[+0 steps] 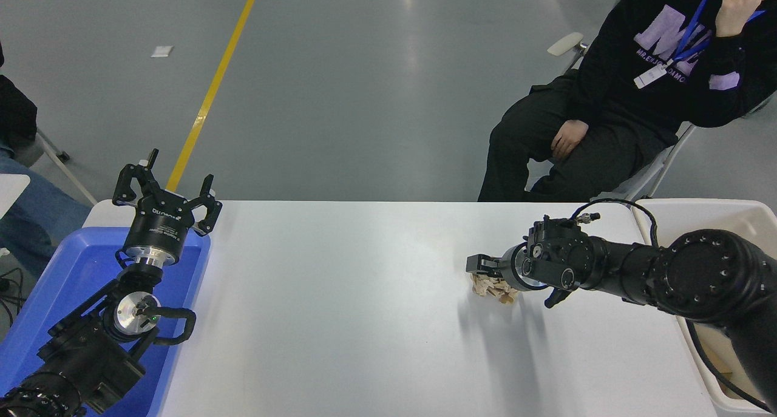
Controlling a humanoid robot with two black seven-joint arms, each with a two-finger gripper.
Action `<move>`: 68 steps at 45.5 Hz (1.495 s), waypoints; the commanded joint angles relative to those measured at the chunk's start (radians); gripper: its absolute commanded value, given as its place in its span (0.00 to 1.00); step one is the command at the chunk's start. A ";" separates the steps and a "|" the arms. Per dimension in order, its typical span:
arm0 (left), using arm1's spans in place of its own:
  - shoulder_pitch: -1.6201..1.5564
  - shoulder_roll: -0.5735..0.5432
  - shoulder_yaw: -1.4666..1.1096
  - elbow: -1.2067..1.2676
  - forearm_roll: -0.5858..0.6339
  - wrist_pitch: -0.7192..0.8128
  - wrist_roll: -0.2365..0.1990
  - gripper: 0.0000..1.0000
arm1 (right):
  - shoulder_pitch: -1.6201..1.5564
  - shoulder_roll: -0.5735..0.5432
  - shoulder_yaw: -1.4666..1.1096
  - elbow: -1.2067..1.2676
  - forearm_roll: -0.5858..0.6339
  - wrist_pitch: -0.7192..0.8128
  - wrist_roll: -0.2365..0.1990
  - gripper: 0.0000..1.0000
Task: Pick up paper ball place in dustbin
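The paper ball [490, 289], a wrinkly tan wad, lies on the white table [340, 295] right of the middle. My right gripper [508, 283] comes in from the right and hangs low over the ball's back part. Its jaws are open, with one finger [481, 264] at the ball's far left side and the other [551, 298] at its right. Part of the ball is hidden under the gripper. The cream-white dustbin [686, 206] stands at the table's right end, partly behind my right arm. My left gripper [167, 189] is parked open at the lower left.
A blue plastic tray [67, 271] sits at the table's left end under my left arm. A person in black [607, 132] sits on a chair beyond the far right corner. Another person's leg shows at the left edge.
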 commanded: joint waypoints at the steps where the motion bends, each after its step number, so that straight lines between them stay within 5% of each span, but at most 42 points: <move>1: 0.000 0.000 0.000 0.000 0.000 0.000 -0.001 0.98 | -0.010 0.000 0.006 -0.001 0.001 -0.004 0.000 1.00; 7: 0.000 0.000 0.000 0.000 0.000 0.000 -0.001 0.98 | -0.010 0.000 0.008 -0.001 0.002 -0.004 0.000 0.99; 42: 0.000 0.000 0.000 0.000 0.000 0.000 0.001 0.98 | -0.014 0.000 0.017 0.008 0.067 0.006 0.000 0.46; 48: 0.000 0.000 0.000 0.000 0.000 0.000 0.001 0.98 | -0.014 0.000 0.017 0.011 0.081 0.011 -0.002 0.27; 68: 0.000 0.000 0.000 0.000 0.000 0.000 0.001 0.98 | -0.014 0.000 0.015 0.011 0.124 0.014 -0.002 0.05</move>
